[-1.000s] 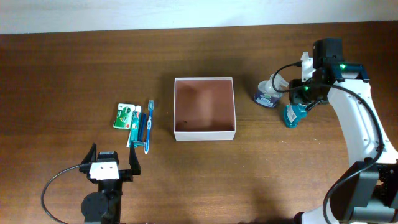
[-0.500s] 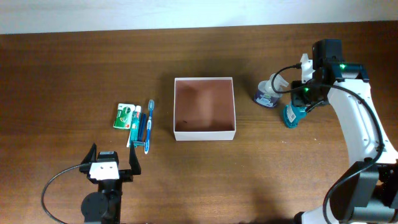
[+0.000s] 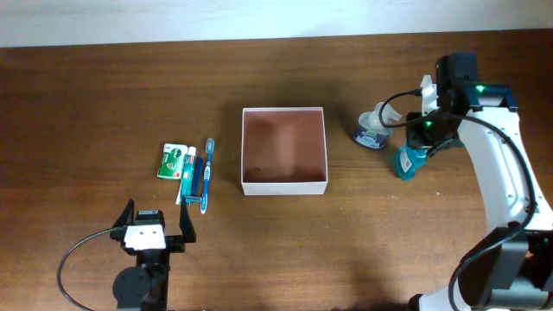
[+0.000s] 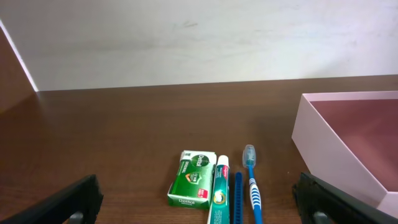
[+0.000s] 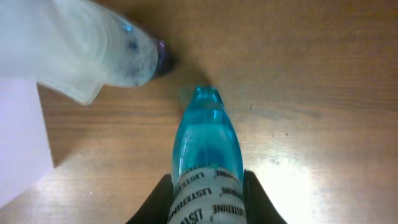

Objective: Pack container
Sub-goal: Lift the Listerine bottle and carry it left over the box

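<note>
The container (image 3: 284,185), a shallow white-walled box with a pinkish-brown inside, sits mid-table; its wall (image 4: 328,149) shows at the right of the left wrist view. To its right a blue Listerine mouthwash bottle (image 3: 405,162) stands on the wood. My right gripper (image 3: 422,140) is shut on the mouthwash bottle (image 5: 205,149), with a black finger pressed against each side of the cap. My left gripper (image 3: 156,230) stands wide open near the front edge, holding nothing; its open jaws (image 4: 202,202) face the toiletries.
A clear bottle with a dark blue label stands just left of the mouthwash (image 5: 87,43). Left of the container lie a green Dettol soap box (image 3: 173,160) (image 4: 196,185), a toothpaste tube (image 4: 219,199) and a blue toothbrush (image 3: 207,173) (image 4: 251,183).
My right gripper's jaws have closed onto the mouthwash bottle. The left arm has not moved.
</note>
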Robot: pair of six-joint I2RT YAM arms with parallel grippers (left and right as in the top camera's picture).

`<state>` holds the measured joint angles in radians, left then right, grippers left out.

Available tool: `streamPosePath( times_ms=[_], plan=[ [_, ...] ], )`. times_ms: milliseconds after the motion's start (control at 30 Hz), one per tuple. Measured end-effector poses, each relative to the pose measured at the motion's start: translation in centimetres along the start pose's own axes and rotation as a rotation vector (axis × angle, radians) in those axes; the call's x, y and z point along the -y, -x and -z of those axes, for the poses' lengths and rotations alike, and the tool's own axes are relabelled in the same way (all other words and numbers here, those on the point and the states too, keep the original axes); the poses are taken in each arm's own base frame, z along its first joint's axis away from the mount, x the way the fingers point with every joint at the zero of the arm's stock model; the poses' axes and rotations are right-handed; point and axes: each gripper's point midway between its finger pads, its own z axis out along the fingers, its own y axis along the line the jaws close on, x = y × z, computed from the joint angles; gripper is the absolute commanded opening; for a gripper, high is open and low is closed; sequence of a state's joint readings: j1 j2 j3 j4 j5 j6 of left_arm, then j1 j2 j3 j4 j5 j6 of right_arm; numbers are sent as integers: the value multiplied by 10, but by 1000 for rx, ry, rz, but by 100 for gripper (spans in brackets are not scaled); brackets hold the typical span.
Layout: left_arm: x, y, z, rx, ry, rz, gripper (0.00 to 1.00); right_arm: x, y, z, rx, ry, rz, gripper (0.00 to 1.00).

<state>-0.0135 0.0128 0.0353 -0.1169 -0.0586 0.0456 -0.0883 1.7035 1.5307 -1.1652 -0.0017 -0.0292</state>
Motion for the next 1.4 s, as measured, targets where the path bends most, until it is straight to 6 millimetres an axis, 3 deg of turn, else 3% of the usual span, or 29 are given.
streamPosePath(
  times_ms=[167, 300, 467, 767, 967, 1100, 1400],
  plan=[
    [0, 0, 0, 0, 0, 0, 99, -1, 1, 33, 20, 4, -20, 20],
    [0, 0, 0, 0, 0, 0, 99, -14, -1, 72, 62, 81, -54, 20],
    [0, 0, 0, 0, 0, 0, 99, -32, -1, 102, 90, 123, -72, 20],
    [0, 0, 0, 0, 0, 0, 99, -138, 9, 145, 225, 242, 109, 20],
    [0, 0, 0, 0, 0, 0, 99, -183, 10, 154, 293, 269, 165, 20],
    [0, 0, 0, 0, 0, 0, 99, -196, 12, 145, 283, 264, 175, 20],
    [0, 0, 0, 0, 0, 0, 99, -212, 44, 111, 302, 246, 166, 20]
  ],
)
